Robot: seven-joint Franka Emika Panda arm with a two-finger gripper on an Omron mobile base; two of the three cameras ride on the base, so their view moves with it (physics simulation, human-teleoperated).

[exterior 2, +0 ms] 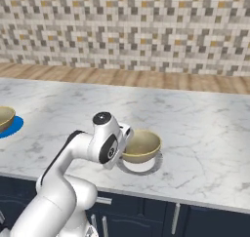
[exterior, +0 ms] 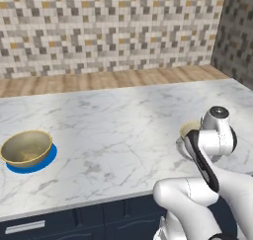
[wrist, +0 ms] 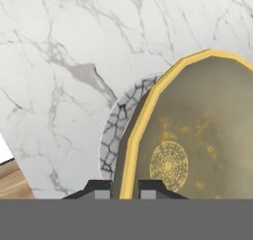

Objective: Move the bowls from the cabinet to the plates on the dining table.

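My gripper (wrist: 124, 187) is shut on the near rim of one bowl (wrist: 197, 135), one fingertip inside the rim and one outside. This bowl (exterior 2: 141, 146) hangs slightly tilted right over the pale grey-white plate (exterior 2: 146, 170) near the front edge of the dining table (exterior 2: 205, 128). I cannot tell whether bowl and plate touch. In the left base view my wrist hides most of this bowl (exterior: 189, 129). At the table's left, the other bowl (exterior: 25, 147) sits upright on the bright blue plate (exterior: 47, 160). The cabinet is out of view.
The marble top (exterior: 123, 110) stretches bare between the two plates. Behind it run a wooden strip (exterior: 113, 78) and a mosaic tile wall (exterior: 113, 26). Navy drawer fronts with silver handles (exterior 2: 176, 219) lie under the front edge.
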